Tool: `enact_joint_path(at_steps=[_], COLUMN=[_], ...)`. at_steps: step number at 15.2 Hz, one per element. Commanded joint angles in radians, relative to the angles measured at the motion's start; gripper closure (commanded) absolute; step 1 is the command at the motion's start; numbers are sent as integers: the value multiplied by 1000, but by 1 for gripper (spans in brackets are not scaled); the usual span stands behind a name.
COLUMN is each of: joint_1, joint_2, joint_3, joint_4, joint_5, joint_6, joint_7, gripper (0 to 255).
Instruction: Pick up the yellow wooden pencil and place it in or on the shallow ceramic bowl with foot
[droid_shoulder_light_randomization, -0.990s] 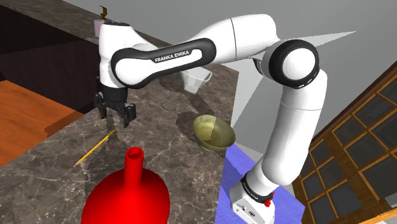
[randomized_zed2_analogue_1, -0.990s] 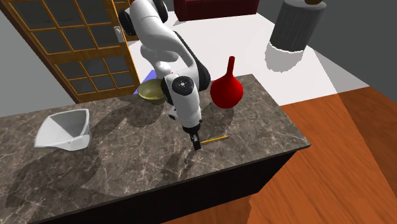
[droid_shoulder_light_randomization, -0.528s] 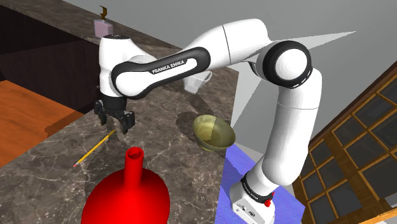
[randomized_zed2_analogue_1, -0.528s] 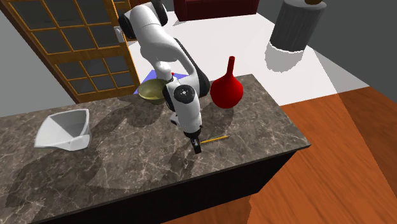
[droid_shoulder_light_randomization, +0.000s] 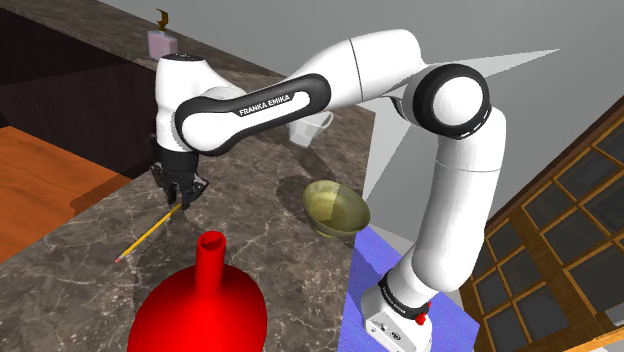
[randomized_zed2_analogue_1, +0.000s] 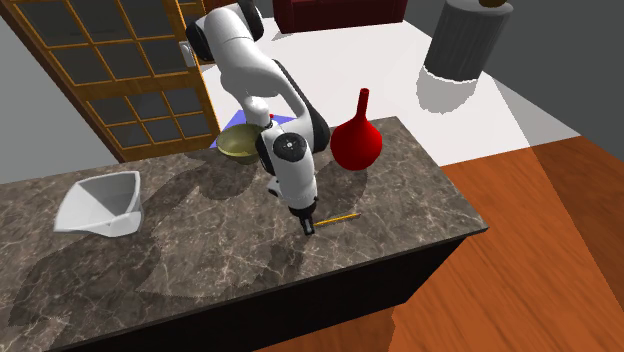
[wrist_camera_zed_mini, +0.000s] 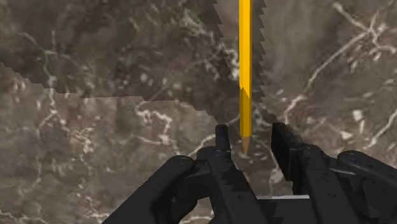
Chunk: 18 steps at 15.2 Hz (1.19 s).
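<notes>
A yellow pencil (droid_shoulder_light_randomization: 148, 232) lies flat on the dark marble counter (droid_shoulder_light_randomization: 70, 270), its pink eraser end toward the counter's near edge. My black gripper (droid_shoulder_light_randomization: 178, 196) is down at the pencil's pointed end. Seen from the wrist, the pencil (wrist_camera_zed_mini: 245, 63) runs away from the hand, and its tip lies between the two fingers (wrist_camera_zed_mini: 221, 141). They stand a little apart with a thin gap on each side, touching nothing. The olive-green footed bowl (droid_shoulder_light_randomization: 336, 208) sits near the counter's edge beside the stand. From the second exterior camera, the gripper (randomized_zed2_analogue_1: 308, 226), pencil (randomized_zed2_analogue_1: 342, 216) and bowl (randomized_zed2_analogue_1: 238, 144) all show.
A big red long-necked vase (droid_shoulder_light_randomization: 201, 305) stands close to the pencil and between it and the bowl in the shoulder view. A white angular vessel (randomized_zed2_analogue_1: 101, 203) sits at the counter's far end. The counter drops off to a wooden floor (randomized_zed2_analogue_1: 520, 270) just past the pencil.
The hand has come down onto the pencil's pointed end, and its fingers, wide apart before, have drawn in around the tip. The pencil has not moved.
</notes>
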Motion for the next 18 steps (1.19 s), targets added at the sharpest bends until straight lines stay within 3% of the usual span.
enact_joint_path(at_steps=[1, 8, 18], joint_1=[0, 0, -17], joint_2=[2, 2, -61], joint_3=[0, 0, 24], joint_4=[-3, -3, 54], joint_5=[0, 0, 43], joint_6=[-3, -3, -114], joint_7=[0, 0, -19], gripper=[255, 255, 255])
